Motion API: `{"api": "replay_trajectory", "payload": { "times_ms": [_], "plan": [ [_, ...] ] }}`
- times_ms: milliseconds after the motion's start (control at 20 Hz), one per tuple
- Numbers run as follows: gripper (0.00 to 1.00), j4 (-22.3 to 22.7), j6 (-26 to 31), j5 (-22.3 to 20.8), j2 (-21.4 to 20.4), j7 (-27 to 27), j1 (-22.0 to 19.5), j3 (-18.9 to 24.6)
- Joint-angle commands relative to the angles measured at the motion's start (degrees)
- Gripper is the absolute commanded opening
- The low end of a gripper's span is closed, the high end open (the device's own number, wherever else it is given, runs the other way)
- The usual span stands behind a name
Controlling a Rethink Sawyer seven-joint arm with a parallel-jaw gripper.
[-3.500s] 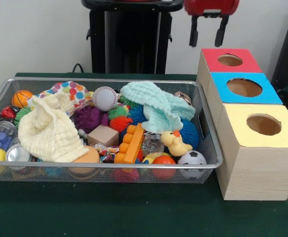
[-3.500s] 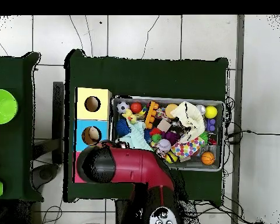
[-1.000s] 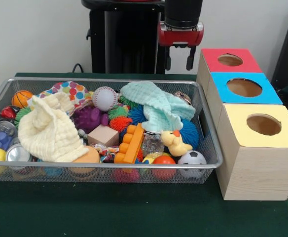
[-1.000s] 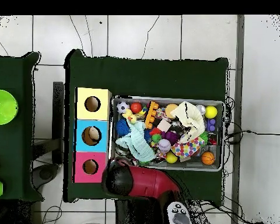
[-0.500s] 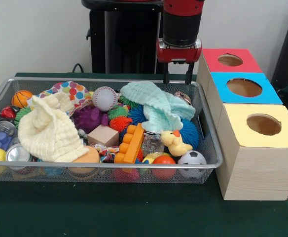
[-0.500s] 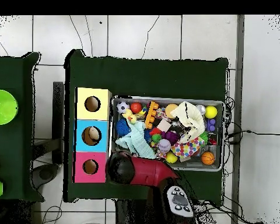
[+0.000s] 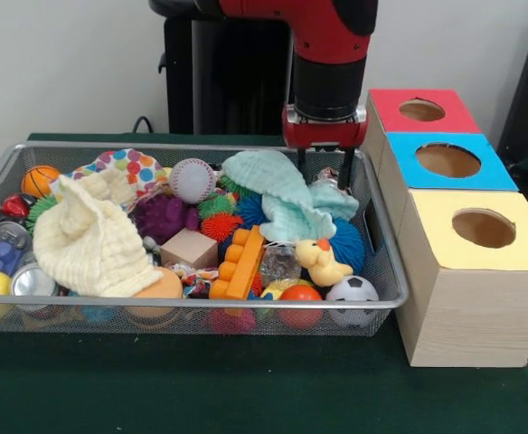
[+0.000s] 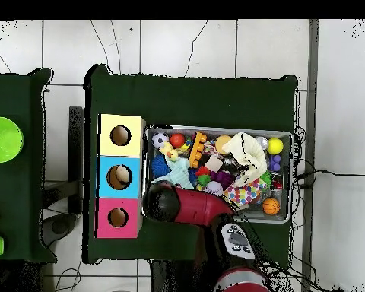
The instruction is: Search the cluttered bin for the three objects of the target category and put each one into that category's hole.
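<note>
Red arm's claw (image 7: pixel 323 167) has dropped into the bin (image 7: pixel 386 271).

duck (image 7: pixel 321 260) in bin (image 7: pixel 192 148), boxes (image 7: pixel 467 271) beside

A thick round red arm (image 7: pixel 323 23) with a black band is seen. A red gripper (image 7: pixel 323 167) with thin black fingers (image 7: pixel 346 170) is fixed below it.

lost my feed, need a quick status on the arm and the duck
Gripper open, down in wire mesh bin at mint green cloth. Yellow rubber duck untouched, near front rim. Red-topped box's hole clear.
</note>
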Motion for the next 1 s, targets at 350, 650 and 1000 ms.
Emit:
{"api": "replay_trajectory", "payload": {
  "times_ms": [350, 650, 1000],
  "plan": [
    [1.00, -19.9, 3.7, 1.2, 9.8, 4.0, -0.5, 4.1],
    [1.00, -24.3, 3.0, 0.8, 13.0, 4.4, 0.5, 4.0],
    [1.00, -24.5, 8.2, 1.2, 10.2, 5.4, 1.3, 3.8]
  ]
}}
